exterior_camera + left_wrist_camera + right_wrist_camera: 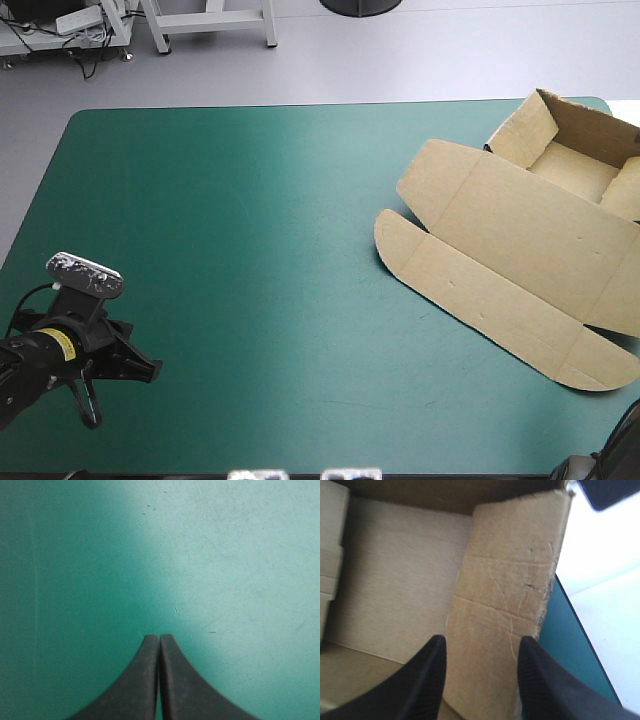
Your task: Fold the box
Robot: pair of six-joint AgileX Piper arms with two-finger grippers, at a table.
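High view: brown box (520, 250) at the tabletop's (250, 250) far-right corner, tray walls up, lid flat; left pincer (148, 368) low by the tabletop's near-left corner. Left wrist cam: fingers pressed together over bare teal-green cover. Only the right wrist cam shows the right pincer (481, 640), fingers apart over a box flap beside the tray floor.

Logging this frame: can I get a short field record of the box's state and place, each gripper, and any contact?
Box state: the box is an open tray with walls raised at its far end; the lid lies flat, rounded flaps spread.
Box place: far right part of the teal-green cover, by the table's right edge.
Left gripper: fingers shut, over bare cover near the near left corner, apart from the box.
Right gripper: fingers open, a side wall of the tray ahead between them.
Contact: cannot tell.
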